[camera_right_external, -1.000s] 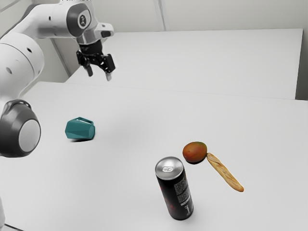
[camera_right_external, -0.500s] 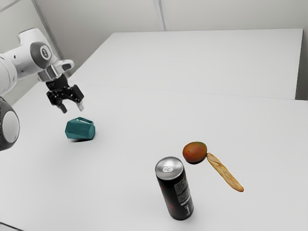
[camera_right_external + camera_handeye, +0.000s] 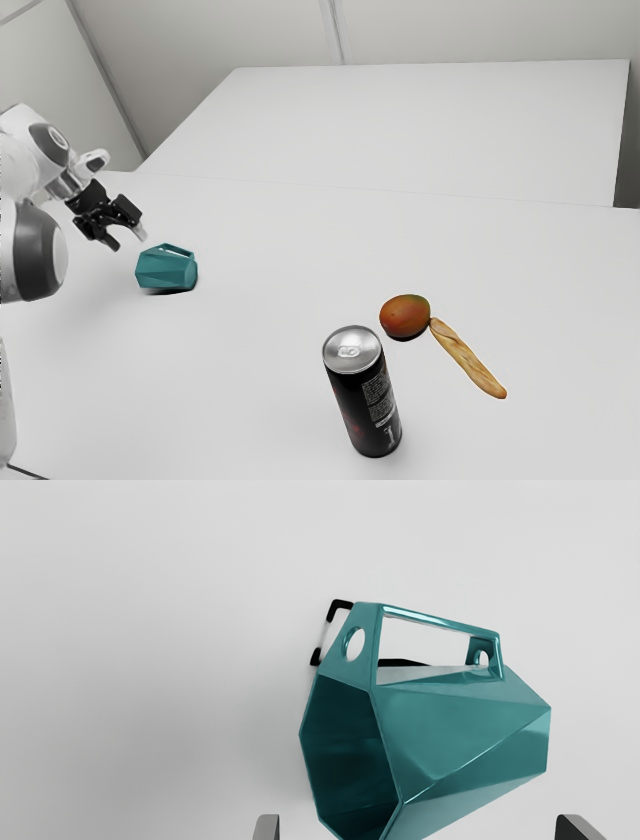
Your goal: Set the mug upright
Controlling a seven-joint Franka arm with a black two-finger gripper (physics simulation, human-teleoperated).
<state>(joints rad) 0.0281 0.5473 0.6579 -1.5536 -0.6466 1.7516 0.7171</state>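
Teal faceted mug (image 3: 165,268) on its side; black 2-finger gripper (image 3: 124,241) just beside mug, fingers spread; tall black cylindrical can (image 3: 365,400) well apart from mug

Black beverage can (image 3: 363,393) standing upright on white table (image 3: 250,400), reddish-orange mango (image 3: 405,315) resting near it, elongated bread loaf (image 3: 468,358) lying with one end at the mango, pale wall (image 3: 480,30) behind.

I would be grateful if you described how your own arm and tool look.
My smooth, rounded white robot arm has dark grey sections at its joints, one bearing a small pale marking. Near the wrist there is a silvery collar. My black two-finger tool has an angular, blocky body, and the wrist view shows grey surfaces on its squared fingertips.
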